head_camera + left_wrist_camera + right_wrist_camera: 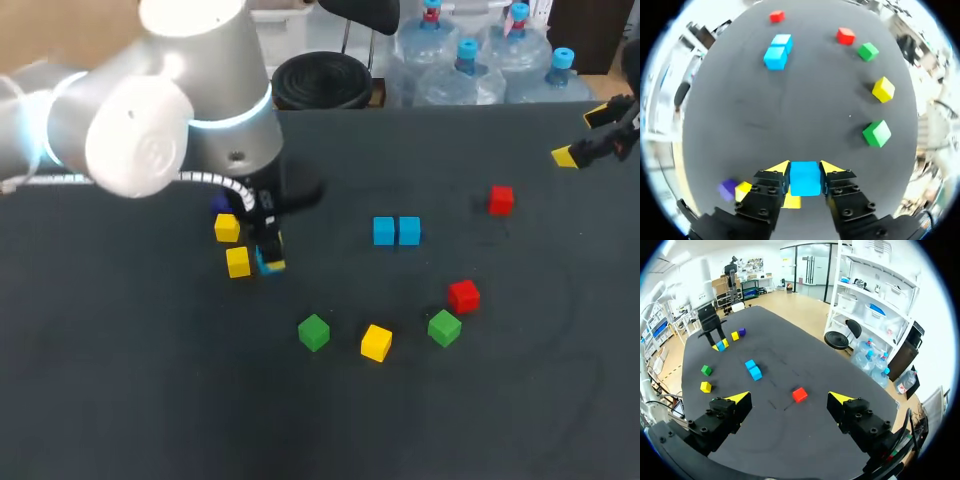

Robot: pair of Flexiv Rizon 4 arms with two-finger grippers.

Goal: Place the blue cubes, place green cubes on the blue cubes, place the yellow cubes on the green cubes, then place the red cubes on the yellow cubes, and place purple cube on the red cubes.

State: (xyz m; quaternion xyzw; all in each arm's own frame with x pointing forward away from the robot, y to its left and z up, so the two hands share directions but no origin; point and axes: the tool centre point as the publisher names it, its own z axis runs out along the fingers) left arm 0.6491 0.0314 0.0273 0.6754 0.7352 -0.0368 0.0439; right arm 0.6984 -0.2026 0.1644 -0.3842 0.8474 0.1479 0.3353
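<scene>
Purple cube (219, 204) mostly behind left arm (200, 110)

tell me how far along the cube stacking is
Early. Two blue cubes sit side by side mid-table, apparently placed. In hand: the left end effector grips a third blue cube. To do: green cubes, yellow cubes, red cubes and the purple cube lie loose, nothing stacked. The right end effector is open and empty.
</scene>
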